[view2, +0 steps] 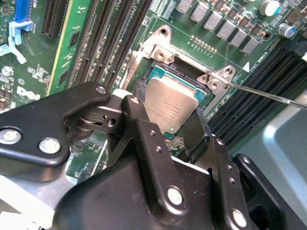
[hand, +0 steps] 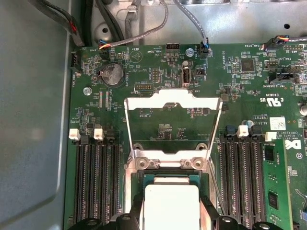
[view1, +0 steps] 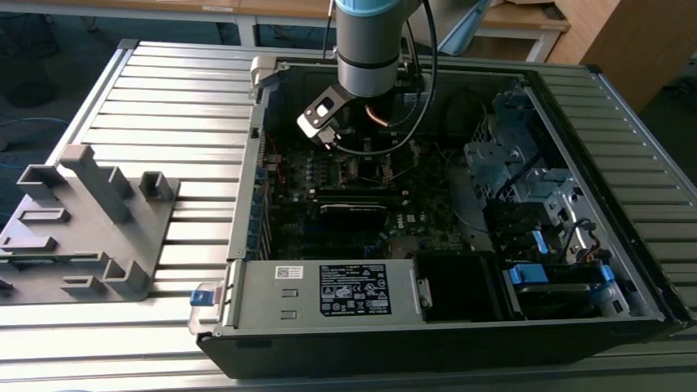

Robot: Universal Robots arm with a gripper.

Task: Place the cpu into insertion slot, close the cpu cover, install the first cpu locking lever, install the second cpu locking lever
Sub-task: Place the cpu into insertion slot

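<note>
In the second wrist view, mid-frame, the end effector (view2: 167,101) clasps the cpu (view2: 173,115) by opposite edges, directly over the insertion slot (view2: 160,50). The cpu cover (hand: 211,103) stands raised open.

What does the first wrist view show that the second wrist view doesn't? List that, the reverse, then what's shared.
First wrist view: the cpu cover swung open, and a coin cell battery. Second wrist view: a blue card slot and a row of grey square components. Both: the gripper holding the cpu at the insertion slot, memory slots alongside.
</note>
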